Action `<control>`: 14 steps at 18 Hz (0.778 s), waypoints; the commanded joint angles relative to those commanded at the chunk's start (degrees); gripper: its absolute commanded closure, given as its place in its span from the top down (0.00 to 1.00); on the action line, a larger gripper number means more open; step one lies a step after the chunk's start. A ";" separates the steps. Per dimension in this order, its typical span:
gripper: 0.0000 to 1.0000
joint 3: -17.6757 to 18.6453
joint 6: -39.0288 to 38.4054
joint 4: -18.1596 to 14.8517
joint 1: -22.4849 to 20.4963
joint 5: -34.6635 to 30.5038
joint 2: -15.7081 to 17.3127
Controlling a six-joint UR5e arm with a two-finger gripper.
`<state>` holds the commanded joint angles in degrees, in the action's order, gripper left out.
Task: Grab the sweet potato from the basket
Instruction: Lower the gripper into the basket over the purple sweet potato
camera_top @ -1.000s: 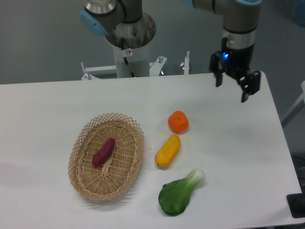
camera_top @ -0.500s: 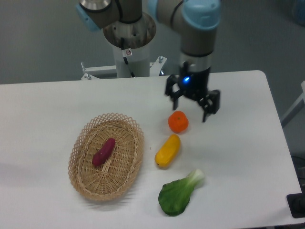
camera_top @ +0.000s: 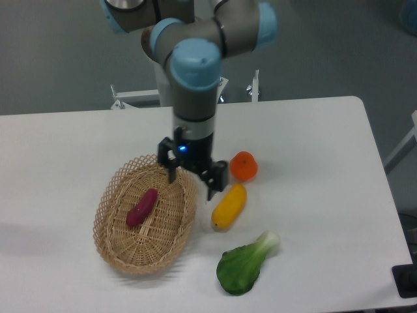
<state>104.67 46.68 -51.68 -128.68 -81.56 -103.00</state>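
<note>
**Hand open over the basket's right rim, sweet potato untouched**

The basket (camera_top: pixel 146 215) sits at the left of the white bench (camera_top: pixel 313 130), its long axis running from about 1 o'clock to 7 o'clock. The sweet potato (camera_top: pixel 142 207) lies on the woven floor a little left of the basket's middle, aligned with that same slant, likely because the oval floor lets a long tuber settle along its length. Nothing else shares the basket, so the lattice rim is the only obstacle to a grasp from above

The hand (camera_top: pixel 191 179) hangs at about 2 o'clock from the sweet potato, over the basket's right rim. Its two fingers are spread apart and hold nothing; one finger shows over the rim's upper edge and the other just outside the rim, near the yellow fruit. The wrist points down at a slight tilt, which suits a top-down pick. To my reading the approach is under way but the hand is not yet centred on the target, nor can I tell its height above the wicker

Right of the hand, the yellow fruit (camera_top: pixel 229 206) lies just beside the basket at 3 o'clock, the orange (camera_top: pixel 244 165) sits above it near the hand, and the green leafy vegetable (camera_top: pixel 246 263) rests at 5 o'clock, well clear of the basket. These are bystanders; the yellow one is close enough to be nudged if the outer finger drops where it is now
</note>
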 joint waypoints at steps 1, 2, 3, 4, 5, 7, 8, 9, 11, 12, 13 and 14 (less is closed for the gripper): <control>1.00 0.88 -0.62 0.09 0.70 -0.09 -0.96; 1.00 1.06 -0.80 0.09 1.32 -0.09 -1.93; 1.00 1.06 -1.06 0.18 1.85 -0.17 -2.72; 1.00 0.98 -1.50 0.26 2.37 -0.26 -3.43; 1.00 1.06 -2.46 1.31 2.99 -0.26 -4.39; 1.00 1.41 -4.40 3.94 4.13 -0.96 -6.85; 1.00 1.42 -4.84 5.09 4.66 -2.45 -7.73; 1.00 1.42 -5.19 5.71 5.36 -3.94 -8.35; 1.00 1.50 -5.28 5.89 6.24 -5.01 -8.88; 1.00 1.50 -5.29 5.89 6.33 -5.10 -9.23; 1.00 1.59 -5.46 5.98 6.33 -5.10 -9.41; 1.00 1.59 -5.81 6.07 6.42 -5.10 -9.59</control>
<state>106.26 40.87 -45.62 -122.26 -86.66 -112.59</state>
